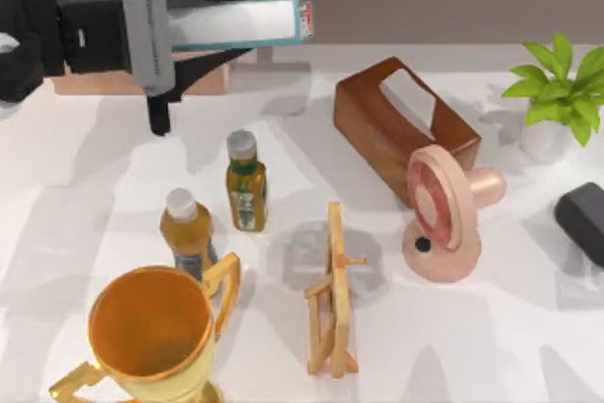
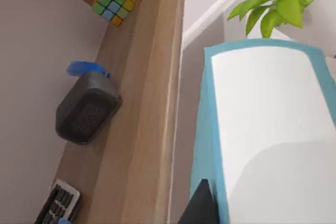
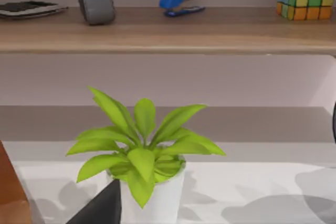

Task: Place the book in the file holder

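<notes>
Up at the top view's far left, the left gripper (image 1: 175,35) is clamped on one end of the book (image 1: 241,23), which sticks out from it toward the right, lying level with its white page edges upward and the small red mark at the free end. In the left wrist view the book (image 2: 268,129) runs away from the dark finger (image 2: 199,208) pressed against its teal cover. The book hangs raised over the file holder (image 1: 142,63), whose tan base shows under the arm at the back-left of the worktop (image 1: 85,186). Nearer are two bottles (image 1: 245,181), a gold trophy cup (image 1: 156,332), a slatted wooden rack (image 1: 332,294), a brown tissue box (image 1: 401,125), a pink fan (image 1: 439,214) and a potted plant (image 1: 557,92). The right gripper (image 1: 585,219) sits at the right edge; whether its fingers are apart I cannot tell.
</notes>
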